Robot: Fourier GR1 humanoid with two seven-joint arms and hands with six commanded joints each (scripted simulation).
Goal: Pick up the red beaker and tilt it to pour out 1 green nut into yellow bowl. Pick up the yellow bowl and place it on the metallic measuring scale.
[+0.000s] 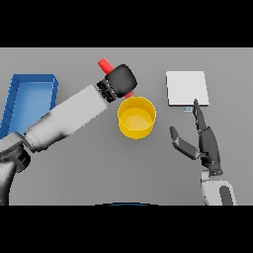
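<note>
Red plastic shows at two spots around your left hand: the red beaker pokes out above and to the left of the dark fist, and a small sliver of it peeks out at the hand's lower right edge, just above the bowl's rim. You have the hand closed round the beaker, which lies tilted rather than upright, with most of its body hidden behind the hand (so you cannot see its mouth or anything inside it). Your left arm reaches in diagonally from the lower left, white and grey, crossing in front of the blue bin that sits at the table's left side.

Just below the hand stands the yellow bowl, upright on the grey table, its far rim almost under the beaker. You can see its inner floor, plain yellow; no nut can be made out in it.

To the right of the bowl, apart from it, lies the metallic measuring scale, a flat pale square with a small display at its near edge. Your right hand hovers near the scale's front right corner, fingers straight and pointing up toward it, thumb spread out to the left, holding nothing.
</note>
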